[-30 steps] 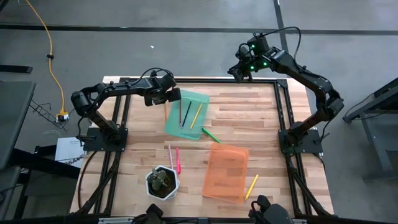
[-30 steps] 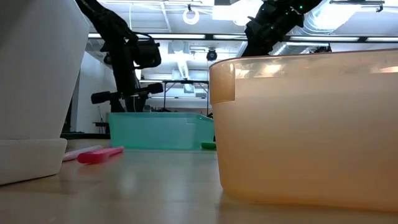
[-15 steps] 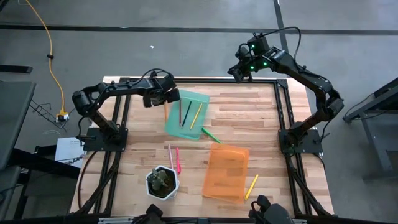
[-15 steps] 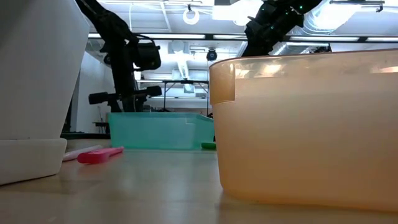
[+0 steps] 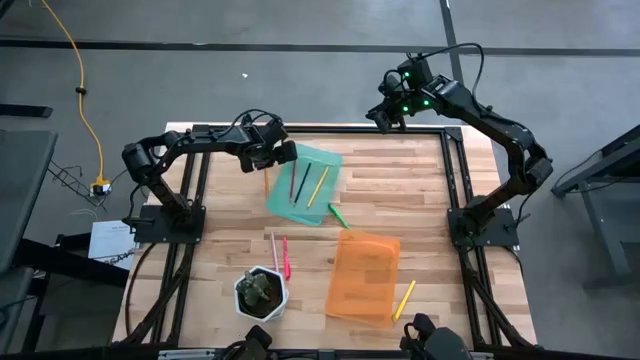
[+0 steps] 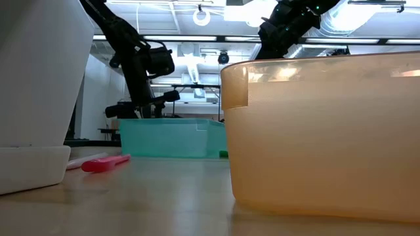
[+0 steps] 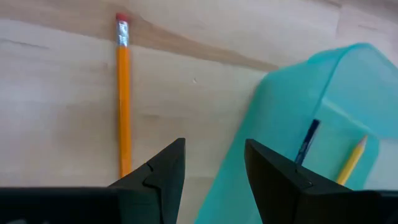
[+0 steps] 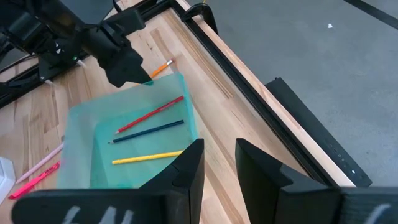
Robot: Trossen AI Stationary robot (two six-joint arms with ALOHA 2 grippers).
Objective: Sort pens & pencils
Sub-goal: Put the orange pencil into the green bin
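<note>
1. The left gripper (image 5: 283,153) hangs over the far-left corner of the green tray (image 5: 325,160). Its fingers (image 7: 163,174) stand apart with nothing between them.
2. Just beside that gripper, on the bare wood outside the tray wall, lies an orange pencil (image 7: 124,99) with a red eraser end.
3. On the gripper's other side, inside the green tray, lie three sticks side by side: a red pencil (image 8: 149,114), a dark blue pencil (image 8: 148,131) and a yellow pencil (image 8: 147,158).
4. Past the tray's near corner lies a bright green pen (image 5: 337,214), between the green tray and the orange tray (image 5: 364,277).
5. Farther off, near the white plant pot (image 5: 261,293), lie a pink pen (image 5: 285,256) and a pale one (image 5: 273,250).
6. Farthest from the left gripper, a yellow stick (image 5: 404,299) lies beside the orange tray.
7. The right gripper (image 5: 383,115) waits above the table's far edge, its fingers (image 8: 186,171) apart and empty.
</note>
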